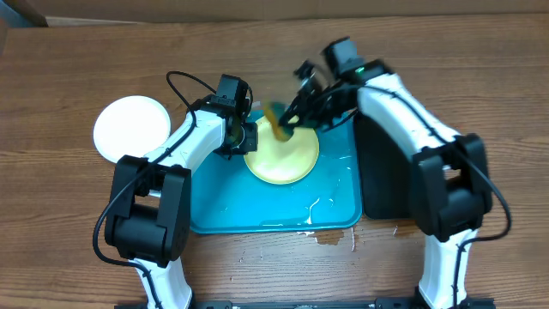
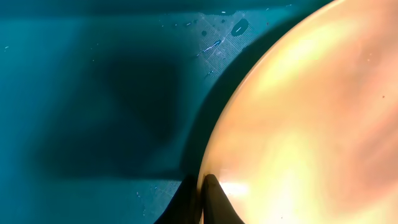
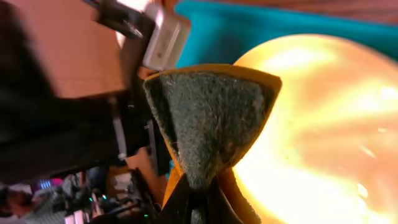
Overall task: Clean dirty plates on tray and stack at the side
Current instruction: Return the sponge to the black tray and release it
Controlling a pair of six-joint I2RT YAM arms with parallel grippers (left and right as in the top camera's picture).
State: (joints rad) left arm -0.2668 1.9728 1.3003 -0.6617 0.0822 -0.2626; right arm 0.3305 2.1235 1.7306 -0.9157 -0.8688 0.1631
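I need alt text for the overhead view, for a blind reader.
A pale yellow-green plate lies in a turquoise tray; the left gripper holds its left rim and the right gripper holds a yellow sponge at its far edge. A white plate lies on the wooden table at left.

We log two arms: left white-shelled arm (image 1: 190, 137), right white-shelled arm (image 1: 403, 107), both with bulky black joint housings (image 1: 146, 202). Thin black cables (image 1: 180, 75) loop off. Left gripper's fingertips (image 2: 214, 202) dark, tapered.
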